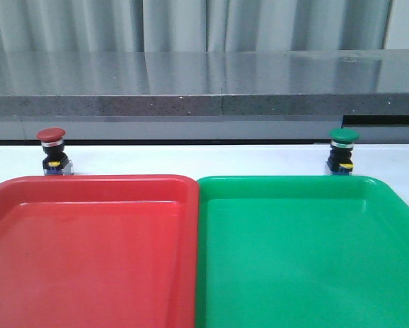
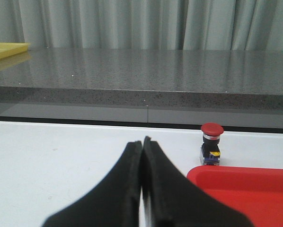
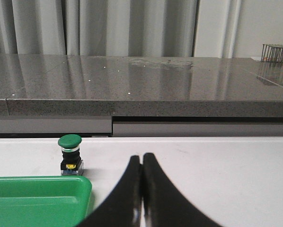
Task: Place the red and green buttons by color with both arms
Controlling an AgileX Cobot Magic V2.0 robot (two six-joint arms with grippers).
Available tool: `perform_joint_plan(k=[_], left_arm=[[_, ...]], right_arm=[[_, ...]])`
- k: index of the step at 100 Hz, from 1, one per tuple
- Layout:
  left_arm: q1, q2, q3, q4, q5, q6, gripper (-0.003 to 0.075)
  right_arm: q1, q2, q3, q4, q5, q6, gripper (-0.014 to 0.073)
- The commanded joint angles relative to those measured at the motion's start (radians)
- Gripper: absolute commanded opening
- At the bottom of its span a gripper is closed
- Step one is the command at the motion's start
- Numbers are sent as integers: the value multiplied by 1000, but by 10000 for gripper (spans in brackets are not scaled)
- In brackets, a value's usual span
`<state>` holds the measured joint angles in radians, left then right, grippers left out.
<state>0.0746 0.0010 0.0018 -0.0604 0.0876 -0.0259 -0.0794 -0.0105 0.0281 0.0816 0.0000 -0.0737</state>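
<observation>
Both tools, the left tool (image 2: 142,142) and right tool (image 3: 142,157), sit clenched and empty, while the red button (image 1: 52,151) and green button (image 1: 342,150) stand upright on the tabletop beyond the far edges of the matching red tray (image 1: 88,183) and green tray (image 1: 286,182), likely staged for 1 arm each.

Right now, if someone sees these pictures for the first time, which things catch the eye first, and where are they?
First come the two large trays side by side at the front of the white table: the red tray on the left, the green tray on the right. Just behind each far edge stands a small upright button of matching color, the red button and the green button. In the wrist views, the left gripper and right gripper are shut, holding nothing.
</observation>
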Motion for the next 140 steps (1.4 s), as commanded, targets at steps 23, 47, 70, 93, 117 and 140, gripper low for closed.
perform_joint_plan(k=[23, 47, 70, 93, 117, 140], left_arm=[[3, 60, -16, -13, -88, -8, -20], [3, 164, -171, 25, -51, -8, -20], [-54, 332, -327, 72, 49, -8, -20], [-133, 563, -452, 72, 64, -8, -20], [-181, 788, -609, 51, 134, -8, -18], [-194, 981, -739, -49, 136, -8, 215]], right_arm=[[-4, -4, -25, 0, -86, -5, -63], [-4, -4, -25, 0, -86, -5, -63], [-4, -4, -25, 0, -86, -5, -63], [-4, -4, -25, 0, -86, -5, -63], [-4, -4, -25, 0, -86, -5, -63], [-4, -4, -25, 0, -86, -5, -63]])
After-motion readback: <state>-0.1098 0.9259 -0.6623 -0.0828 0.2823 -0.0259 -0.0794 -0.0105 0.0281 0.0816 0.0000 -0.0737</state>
